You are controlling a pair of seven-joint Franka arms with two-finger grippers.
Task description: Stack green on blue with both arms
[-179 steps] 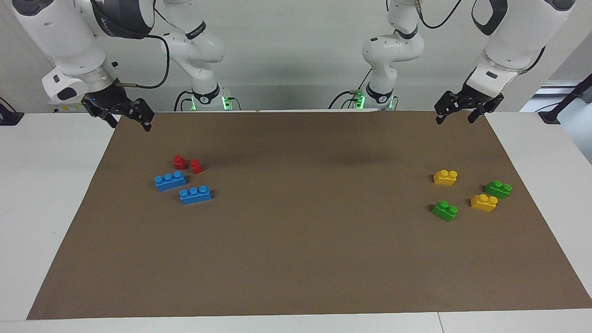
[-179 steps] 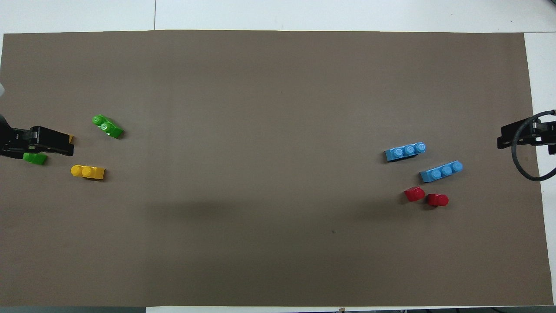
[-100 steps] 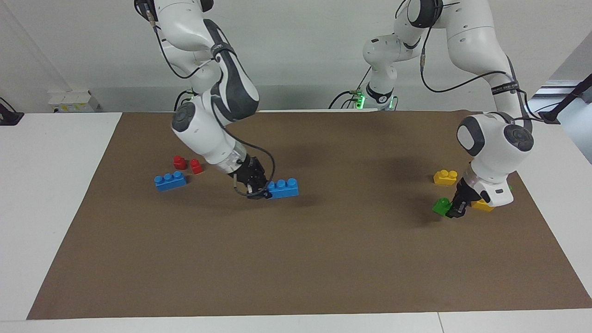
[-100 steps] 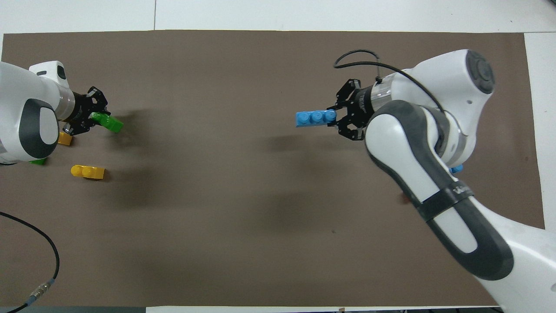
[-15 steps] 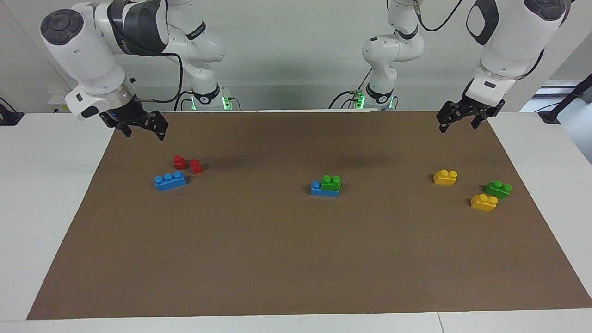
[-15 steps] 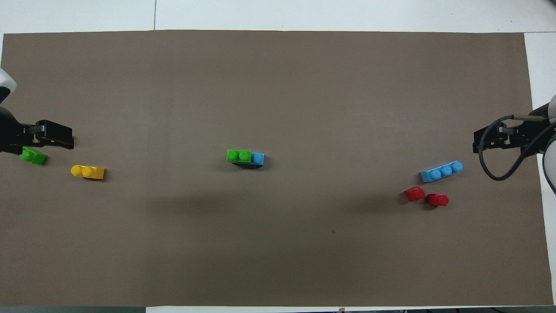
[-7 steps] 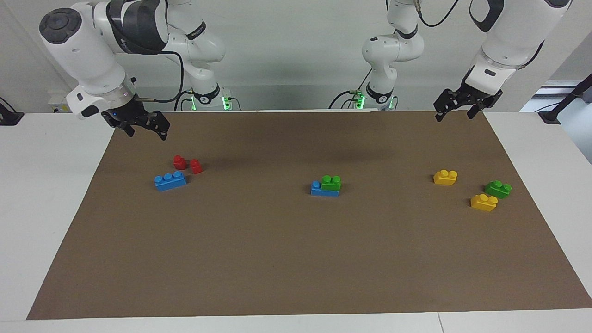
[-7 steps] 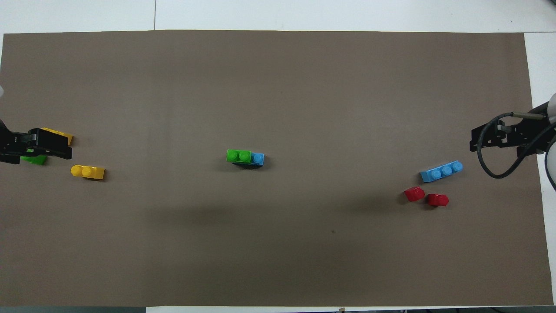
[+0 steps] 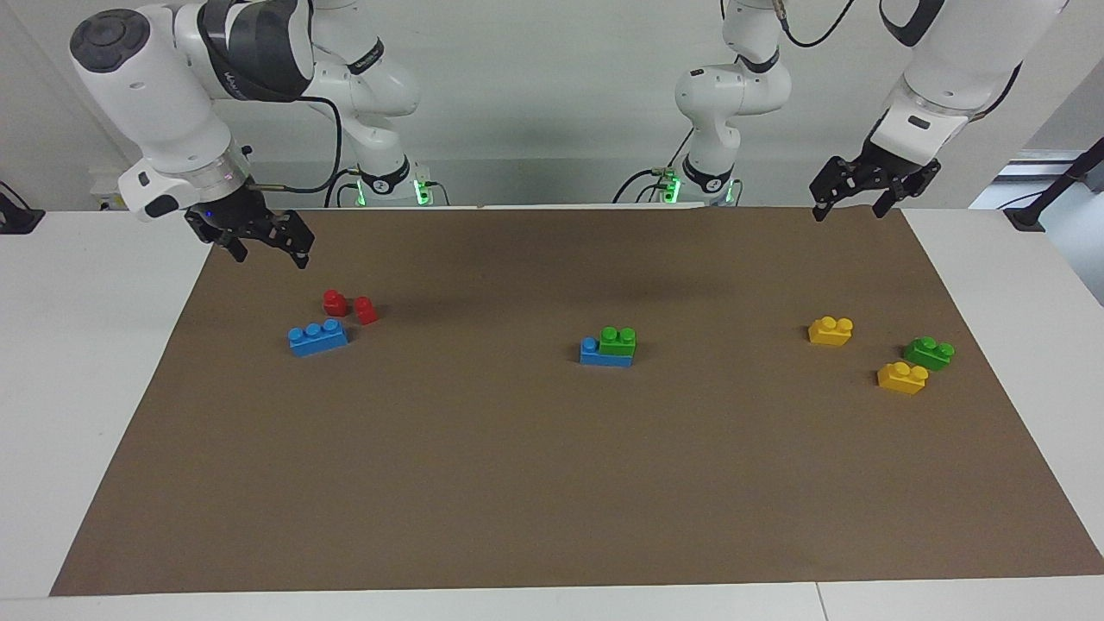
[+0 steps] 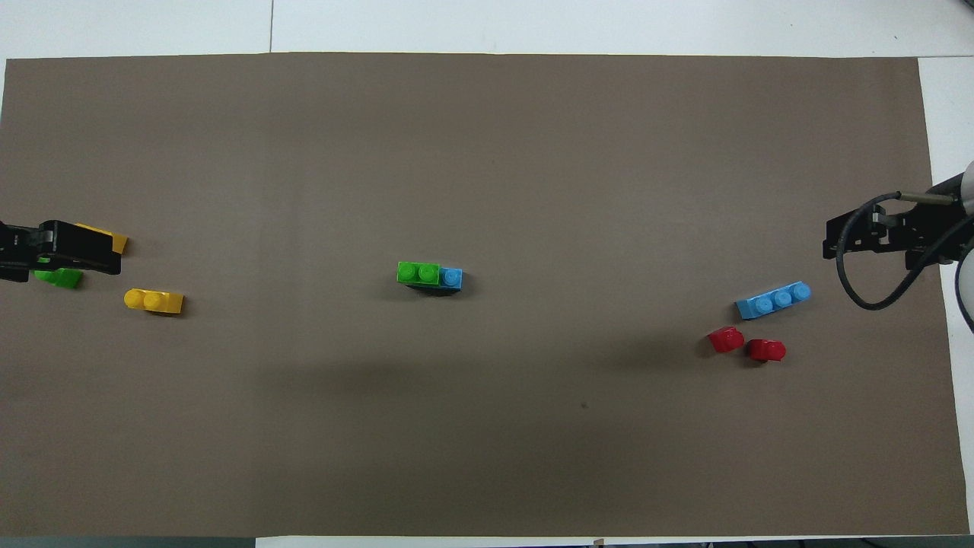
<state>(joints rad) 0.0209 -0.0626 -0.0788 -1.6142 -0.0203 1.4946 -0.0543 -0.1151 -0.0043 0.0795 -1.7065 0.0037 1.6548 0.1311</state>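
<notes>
A green brick point(image 9: 617, 341) sits on a blue brick point(image 9: 592, 352) mid-table; stacking looks complete. The left hand point(image 9: 869, 191) and right hand point(image 9: 258, 238) hang open and empty over the table's ends.

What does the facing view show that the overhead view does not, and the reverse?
Only the facing view shows much of the arms, with the left hand and right hand raised clear, and both yellow bricks whole. Only the overhead view shows studs from straight above. Both show the green brick stacked on the blue brick mid-mat, one blue stud uncovered.
</notes>
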